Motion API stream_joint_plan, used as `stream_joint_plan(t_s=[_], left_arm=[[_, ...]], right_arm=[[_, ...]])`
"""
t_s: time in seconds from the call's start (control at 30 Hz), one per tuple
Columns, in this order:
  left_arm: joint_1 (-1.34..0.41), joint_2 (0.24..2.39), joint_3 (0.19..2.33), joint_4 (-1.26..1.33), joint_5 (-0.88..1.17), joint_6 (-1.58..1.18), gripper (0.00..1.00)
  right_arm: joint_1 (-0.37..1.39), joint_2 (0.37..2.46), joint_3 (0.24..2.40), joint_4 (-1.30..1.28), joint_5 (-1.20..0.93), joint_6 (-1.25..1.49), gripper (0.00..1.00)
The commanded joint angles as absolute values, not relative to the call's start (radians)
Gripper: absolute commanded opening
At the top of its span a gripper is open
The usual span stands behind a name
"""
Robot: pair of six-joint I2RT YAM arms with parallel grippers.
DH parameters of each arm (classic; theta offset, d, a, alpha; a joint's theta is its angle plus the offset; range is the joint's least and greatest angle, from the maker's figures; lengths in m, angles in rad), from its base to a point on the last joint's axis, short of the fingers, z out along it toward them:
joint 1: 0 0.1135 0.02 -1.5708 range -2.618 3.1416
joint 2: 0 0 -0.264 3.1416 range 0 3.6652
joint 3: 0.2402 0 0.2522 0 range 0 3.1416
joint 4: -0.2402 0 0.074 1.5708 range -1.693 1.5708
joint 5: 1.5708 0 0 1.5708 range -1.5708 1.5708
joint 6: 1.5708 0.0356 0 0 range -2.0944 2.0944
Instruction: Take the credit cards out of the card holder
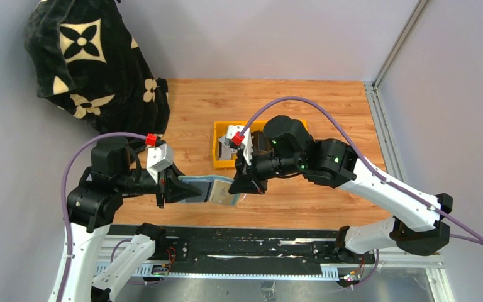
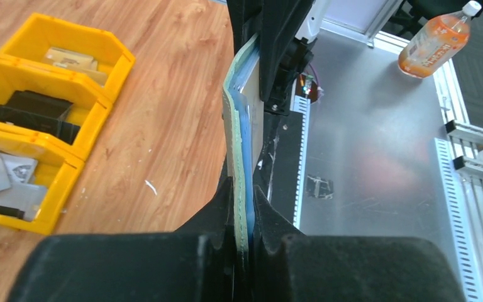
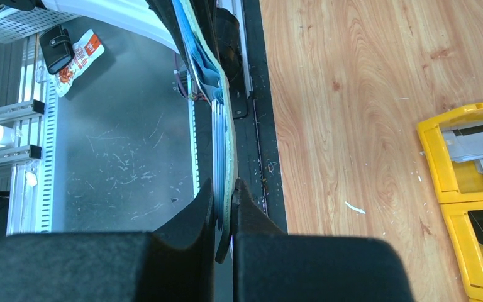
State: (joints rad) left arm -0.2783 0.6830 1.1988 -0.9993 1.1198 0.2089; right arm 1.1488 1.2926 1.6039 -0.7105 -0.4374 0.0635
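The card holder (image 1: 200, 188) is held unfolded over the near edge of the wooden table (image 1: 327, 113), at 6 o'clock from the yellow bin (image 1: 216, 146). The left gripper (image 1: 177, 189) is clamped on its 9 o'clock end. The right gripper (image 1: 244, 185) is pinched on its 3 o'clock end. A tan card (image 1: 225, 192) is seen in the holder beside the right fingers. Whether the card is also pinched cannot be told.

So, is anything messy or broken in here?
Nothing looks broken. A tiny white scrap lies loose on the wooden table. The card holder isn't lying on the table: the left gripper and right gripper each pinch one end, holding it up on its edge.
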Motion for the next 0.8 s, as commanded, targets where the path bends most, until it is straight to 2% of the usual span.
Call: stream_joint_plan(t_s=[0.0, 0.13, 0.27, 0.47, 0.63, 0.77], left_arm=[[-0.282, 0.705, 1.221, -1.021, 1.179, 0.154, 0.0], [-0.281, 0.758, 1.217, -1.021, 1.203, 0.06, 0.0], [-0.269, 0.82, 1.22, -1.013, 1.183, -0.006, 0.0], [-0.249, 0.829, 1.178, -0.835, 1.056, -0.24, 0.0], [-0.245, 0.767, 1.084, -0.58, 0.976, -0.466, 0.0], [-0.245, 0.757, 1.056, -0.461, 1.017, -0.581, 0.0]], right_arm=[[1.108, 1.266, 1.57, -0.669, -0.466, 0.069, 0.02], [1.073, 1.248, 1.548, -0.597, -0.472, 0.085, 0.38], [1.048, 1.207, 1.546, -0.533, -0.382, 0.105, 0.57], [1.037, 1.094, 1.472, -0.383, -0.248, 0.231, 0.62], [1.037, 1.117, 1.355, -0.198, -0.437, 0.424, 0.62], [1.037, 1.174, 1.266, -0.046, -0.545, 0.541, 0.62]])
